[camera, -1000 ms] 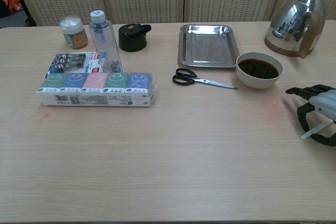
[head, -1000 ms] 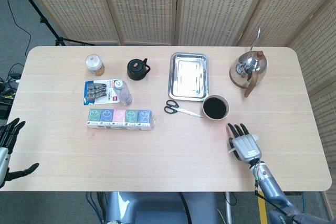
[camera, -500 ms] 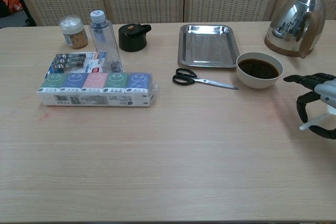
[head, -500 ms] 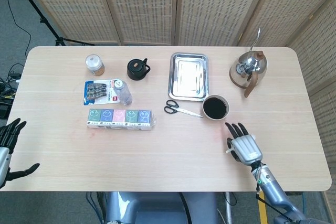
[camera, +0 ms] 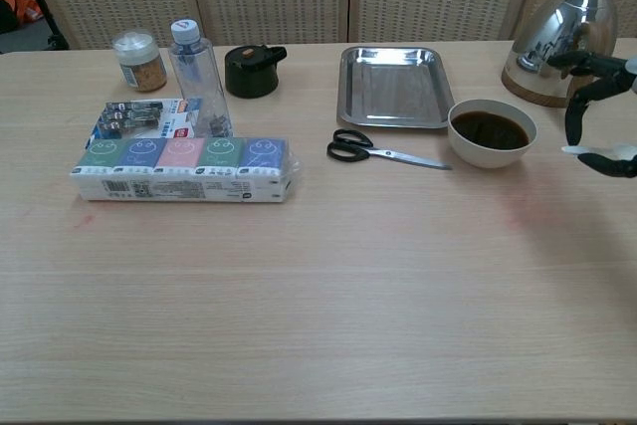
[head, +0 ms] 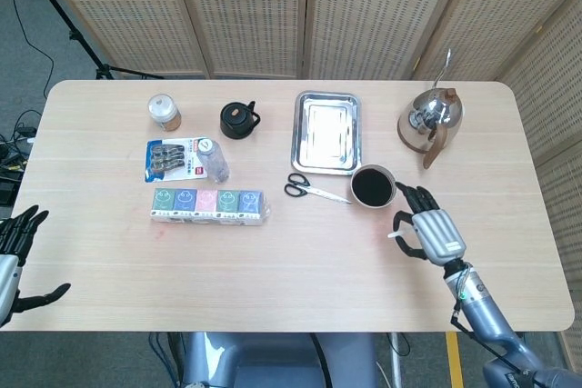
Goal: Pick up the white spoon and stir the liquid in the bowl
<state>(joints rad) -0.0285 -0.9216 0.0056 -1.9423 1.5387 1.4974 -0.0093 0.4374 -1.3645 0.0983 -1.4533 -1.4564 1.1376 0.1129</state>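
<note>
A white bowl (head: pixel 373 186) (camera: pixel 492 132) of dark liquid stands right of the table's middle, beside the scissors' tips. My right hand (head: pixel 435 232) (camera: pixel 597 82) hovers just right of the bowl, raised off the table, fingers curled around the white spoon (camera: pixel 587 150). The spoon's pale end (head: pixel 392 235) pokes out on the hand's left side; the rest of it is hidden in the hand. My left hand (head: pixel 14 256) hangs at the table's near left edge, fingers spread, holding nothing.
A steel kettle (head: pixel 430 117) (camera: pixel 562 37) stands behind the right hand. Left of the bowl lie scissors (head: pixel 314 189) (camera: pixel 383 150), with a steel tray (head: pixel 327 134) behind them. A tissue pack (head: pixel 209 205), a bottle (head: pixel 215 160), a jar (head: pixel 165 111) and a black pot (head: pixel 239 120) fill the left half.
My right hand has risen from the table and moved toward the bowl, carrying the white spoon. The left hand has barely moved.
</note>
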